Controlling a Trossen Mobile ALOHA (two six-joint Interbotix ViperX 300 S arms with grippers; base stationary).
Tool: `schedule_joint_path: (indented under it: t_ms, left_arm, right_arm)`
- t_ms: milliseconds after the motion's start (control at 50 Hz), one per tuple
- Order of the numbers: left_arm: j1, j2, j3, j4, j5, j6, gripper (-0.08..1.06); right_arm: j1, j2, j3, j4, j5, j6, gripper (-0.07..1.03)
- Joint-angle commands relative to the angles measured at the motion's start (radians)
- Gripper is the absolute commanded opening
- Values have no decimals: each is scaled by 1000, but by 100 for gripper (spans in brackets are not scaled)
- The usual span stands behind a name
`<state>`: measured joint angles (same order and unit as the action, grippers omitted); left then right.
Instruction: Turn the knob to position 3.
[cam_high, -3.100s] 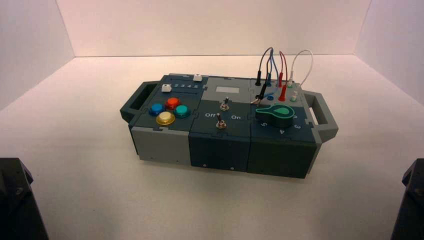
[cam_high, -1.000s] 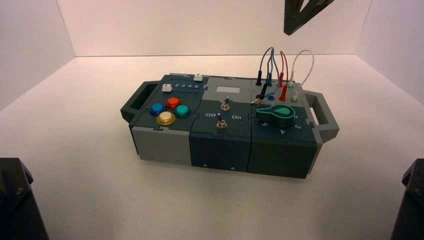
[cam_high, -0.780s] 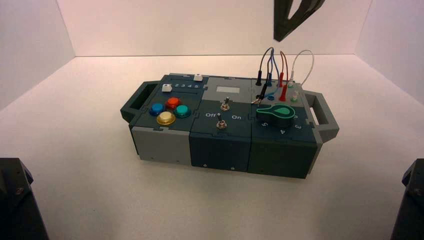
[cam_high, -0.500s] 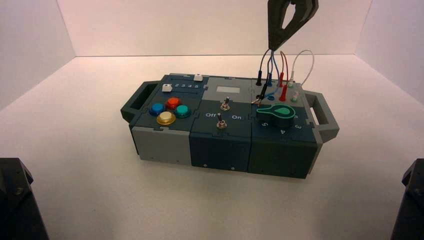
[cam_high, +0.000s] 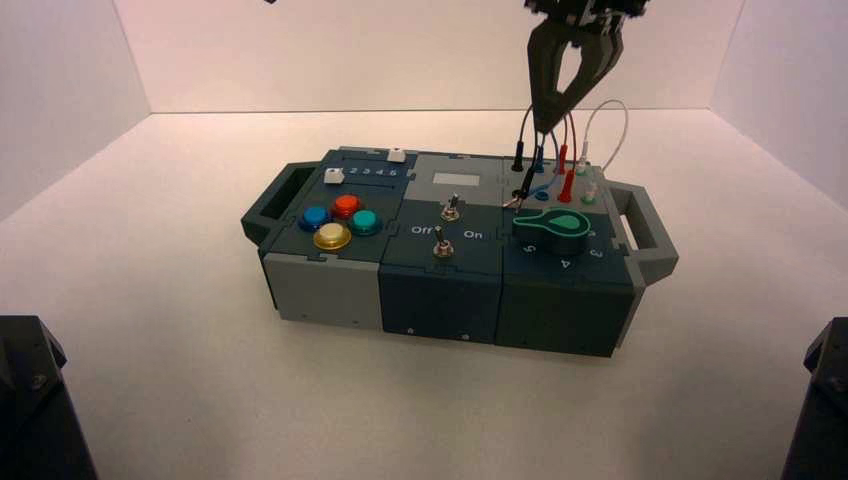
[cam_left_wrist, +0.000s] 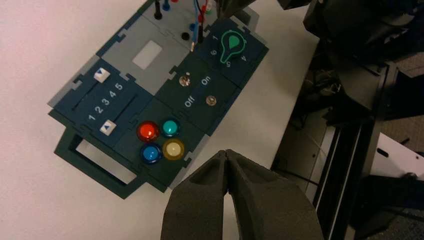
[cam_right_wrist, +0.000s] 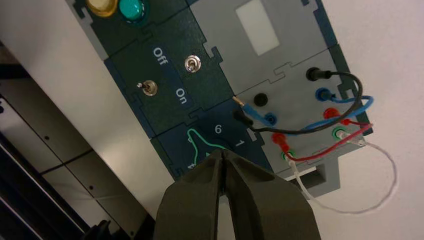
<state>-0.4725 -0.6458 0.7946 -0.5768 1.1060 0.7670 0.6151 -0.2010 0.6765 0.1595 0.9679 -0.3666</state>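
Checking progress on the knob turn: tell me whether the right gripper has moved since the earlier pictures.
Yes. The right gripper has come down from beyond the high view's top edge toward the box's wires, above the knob, which it does not touch.

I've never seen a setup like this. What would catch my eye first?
Probably the right gripper, hanging in the air above the bundle of coloured wires at the box's far right corner, its fingers closed. Just in front of the wires sits the knob, a green teardrop, untouched. On the box's left, four bright push-buttons cluster together.
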Motion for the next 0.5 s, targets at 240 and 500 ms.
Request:
schedule_joint_path:
  t_ms: [240, 500]
  left_arm:
    - [-3, 64, -49, 29, 57, -9, -3]
    - [-2, 86, -78, 29, 54, -54, -3]
  right_arm:
    - [71, 34, -12, -23, -35, 66, -2]
    - [81, 43, 25, -55, -89, 155, -2]
